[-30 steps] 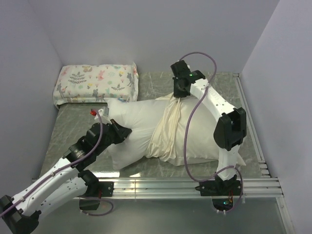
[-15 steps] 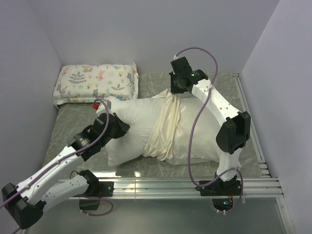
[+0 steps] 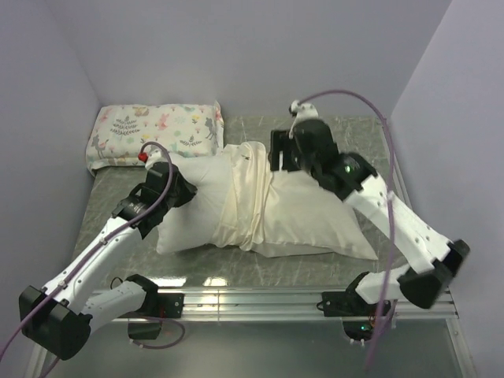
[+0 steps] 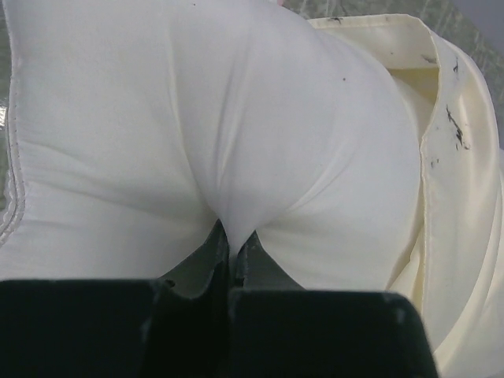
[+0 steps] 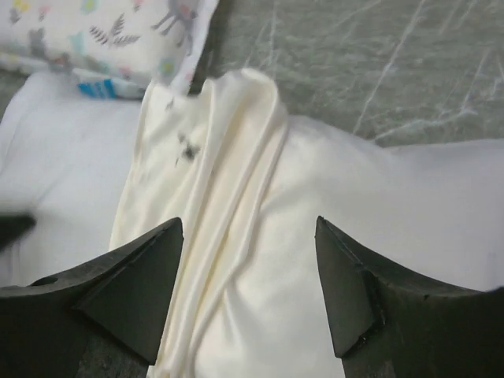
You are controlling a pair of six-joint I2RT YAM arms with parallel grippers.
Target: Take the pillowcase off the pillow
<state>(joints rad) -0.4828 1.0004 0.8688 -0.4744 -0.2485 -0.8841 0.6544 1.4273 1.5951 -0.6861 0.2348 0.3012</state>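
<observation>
Here, the pillow (image 3: 189, 216) is seen lying across the surface (image 3: 370, 134). Its bare white end is held by the left pincer (image 4: 230, 236), which is pressed together on a narrow fold of the pillow's own cloth. The pillowcase (image 3: 307, 224) is found beyond that pincer, toward the right arm. It covers the other half of the pillow, and its open hem is bunched in folds just ahead of the right pincer (image 5: 248, 228). That pincer is spread wide and grips nothing; whether it touches the cloth cannot be told.

The greatest risk is judged to be that the whole pillow would be dragged along once the case is pulled. Only a thin pinch is kept at the bare end, and that fold could be slipped out of the left pincer.

A lesser risk is that stuffing would be caught together with the cream cloth if the right pincer were closed too deep, so that both would be moved as one.

If only one layer of the bunched folds were taken, the case might merely be stretched rather than slid off.

Least of all, the printed pillow (image 3: 157, 132), lying just beyond the left pincer toward the back wall, could be nudged.
</observation>
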